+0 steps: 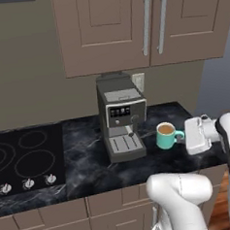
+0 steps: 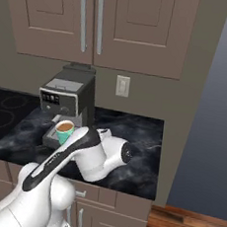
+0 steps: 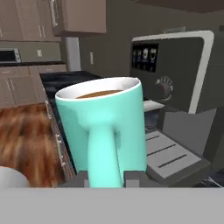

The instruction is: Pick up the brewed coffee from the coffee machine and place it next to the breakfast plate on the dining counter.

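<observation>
Gripping the handle, the gripper (image 3: 105,179) holds the smooth teal brewed coffee (image 1: 165,135), brown inside its round rim. Just beside it stands the boxy grey coffee machine (image 1: 120,117) on glossy veined black marble worktop (image 1: 86,162)

The left base view looks forward and down from behind the arm's left side, onto the bench (image 1: 85,153) with the coffee machine (image 1: 120,121) near its middle and the cooktop (image 1: 25,157) toward its left edge. The right base view looks down from behind the arm's right side, taking in the same coffee machine (image 2: 66,105), the bench's right edge and the wall beyond. The hand view sits very close behind the mug (image 3: 105,131), facing along the bench toward the machine (image 3: 179,87).
</observation>
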Available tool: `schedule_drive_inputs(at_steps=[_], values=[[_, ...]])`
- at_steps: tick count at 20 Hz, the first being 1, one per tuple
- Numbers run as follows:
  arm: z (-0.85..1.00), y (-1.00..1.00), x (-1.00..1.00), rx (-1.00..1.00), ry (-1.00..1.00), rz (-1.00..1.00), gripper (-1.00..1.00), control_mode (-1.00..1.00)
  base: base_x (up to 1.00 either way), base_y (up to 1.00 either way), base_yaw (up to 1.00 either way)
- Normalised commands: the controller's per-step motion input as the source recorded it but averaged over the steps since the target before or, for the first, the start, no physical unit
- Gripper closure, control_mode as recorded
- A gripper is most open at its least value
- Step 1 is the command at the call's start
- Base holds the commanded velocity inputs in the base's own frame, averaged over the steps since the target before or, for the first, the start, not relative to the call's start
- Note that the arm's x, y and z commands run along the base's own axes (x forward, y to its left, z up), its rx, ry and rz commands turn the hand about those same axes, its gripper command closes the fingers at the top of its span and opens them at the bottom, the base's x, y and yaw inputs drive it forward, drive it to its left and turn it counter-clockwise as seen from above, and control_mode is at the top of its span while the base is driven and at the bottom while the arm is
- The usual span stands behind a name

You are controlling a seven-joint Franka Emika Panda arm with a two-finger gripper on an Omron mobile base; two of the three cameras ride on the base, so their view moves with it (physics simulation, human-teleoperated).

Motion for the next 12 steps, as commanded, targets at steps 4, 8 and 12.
schedule_drive_inputs(at_steps=[4, 8, 12], values=[[0.97, -0.22, -0.93, 0.07, -0.01, 0.06, 1.0, -1.0, 0.0, 0.0, 0.0], [0.92, -0.02, -0.95, 0.0, 0.0, 0.08, 1.0, -1.0, 0.0, 0.0, 0.0], [0.5, -0.06, -0.6, 0.0, 0.0, 0.1, 1.0, -1.0, 0.0, 0.0, 0.0]])
